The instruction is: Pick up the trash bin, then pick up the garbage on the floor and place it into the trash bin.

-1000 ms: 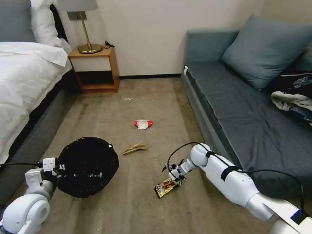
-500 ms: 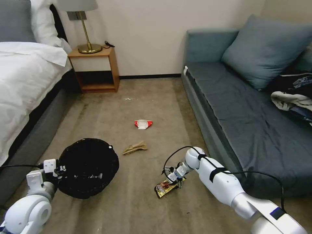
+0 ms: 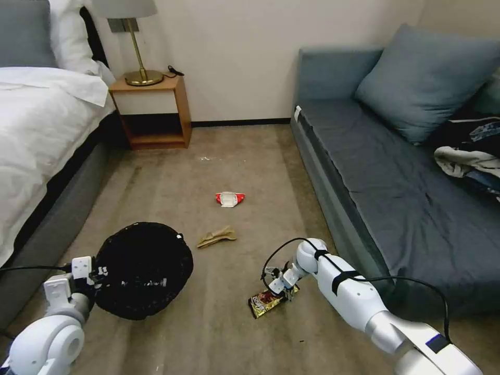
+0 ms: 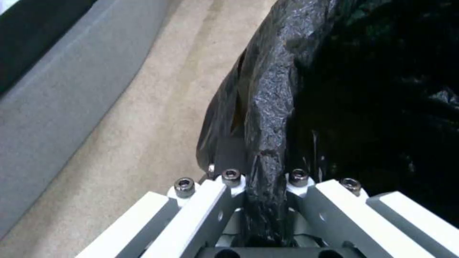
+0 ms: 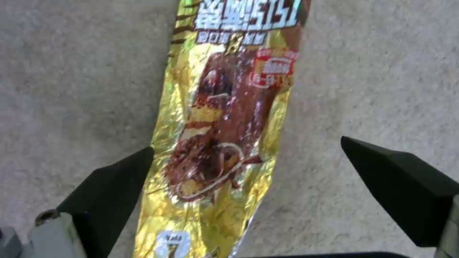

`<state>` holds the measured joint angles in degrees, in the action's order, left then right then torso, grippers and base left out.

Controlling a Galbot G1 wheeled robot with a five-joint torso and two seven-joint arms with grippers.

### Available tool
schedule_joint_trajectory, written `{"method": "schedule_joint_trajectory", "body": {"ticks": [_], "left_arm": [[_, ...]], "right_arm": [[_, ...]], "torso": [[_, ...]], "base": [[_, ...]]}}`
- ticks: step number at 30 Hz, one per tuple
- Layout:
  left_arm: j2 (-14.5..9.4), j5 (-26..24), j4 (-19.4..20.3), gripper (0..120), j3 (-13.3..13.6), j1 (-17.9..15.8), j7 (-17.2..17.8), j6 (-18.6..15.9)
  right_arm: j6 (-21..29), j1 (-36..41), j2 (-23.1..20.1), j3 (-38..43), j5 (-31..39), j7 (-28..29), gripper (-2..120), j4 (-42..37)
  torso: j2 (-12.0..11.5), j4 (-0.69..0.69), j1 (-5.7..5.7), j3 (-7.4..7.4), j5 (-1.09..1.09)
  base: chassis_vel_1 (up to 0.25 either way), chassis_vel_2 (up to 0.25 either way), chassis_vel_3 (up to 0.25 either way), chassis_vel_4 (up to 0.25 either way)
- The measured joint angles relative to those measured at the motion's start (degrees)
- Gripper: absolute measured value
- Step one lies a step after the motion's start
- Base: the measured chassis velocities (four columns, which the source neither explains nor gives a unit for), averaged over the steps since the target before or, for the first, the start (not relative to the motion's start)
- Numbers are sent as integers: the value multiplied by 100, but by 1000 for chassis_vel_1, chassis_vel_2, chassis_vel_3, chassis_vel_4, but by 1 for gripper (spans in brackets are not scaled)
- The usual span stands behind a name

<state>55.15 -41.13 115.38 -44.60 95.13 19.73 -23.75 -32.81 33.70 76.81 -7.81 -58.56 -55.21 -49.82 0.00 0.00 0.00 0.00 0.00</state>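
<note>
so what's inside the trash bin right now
The trash bin, held at its rim by the left gripper, shows black bag lining and a few pale specks. No litter is visible; its dark bottom can't be made out.

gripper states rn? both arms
Left pincer: closed on the trash bin rim.
Right pincer: open, straddling the snack wrapper on the carpet, not holding it.

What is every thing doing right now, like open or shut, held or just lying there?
trash bin: held at its bagged rim, mouth open.
left gripper: shut on the bin's rim.
right gripper: open, fingers either side of the wrapper.
snack wrapper: flat on the carpet, not gripped yet.
crumpled tan paper: lying on the floor.
red-and-white packet: crushed, lying on the floor.
</note>
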Motion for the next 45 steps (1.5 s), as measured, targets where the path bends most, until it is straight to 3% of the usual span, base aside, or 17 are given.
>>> {"method": "schedule_joint_trajectory", "body": {"ticks": [9, 29, 45], "left_arm": [[29, 24, 15, 3, -2, 5, -5, 15], [88, 58, 84, 3, 23, 56, -17, 73], [101, 89, 80, 3, 78, 0, -28, 114]], "right_arm": [[4, 24, -164, 30, 86, -52, 100, -54], [-40, 70, 58, 144, -64, 329, 100, 218], [-134, 86, 68, 312, -151, 605, 66, 446]], "torso": [[0, 0, 0, 0, 0], [0, 0, 0, 0, 0], [3, -4, 0, -2, -5]], "base": [[0, 0, 0, 0], [0, 0, 0, 0], [0, 0, 0, 0]]}}
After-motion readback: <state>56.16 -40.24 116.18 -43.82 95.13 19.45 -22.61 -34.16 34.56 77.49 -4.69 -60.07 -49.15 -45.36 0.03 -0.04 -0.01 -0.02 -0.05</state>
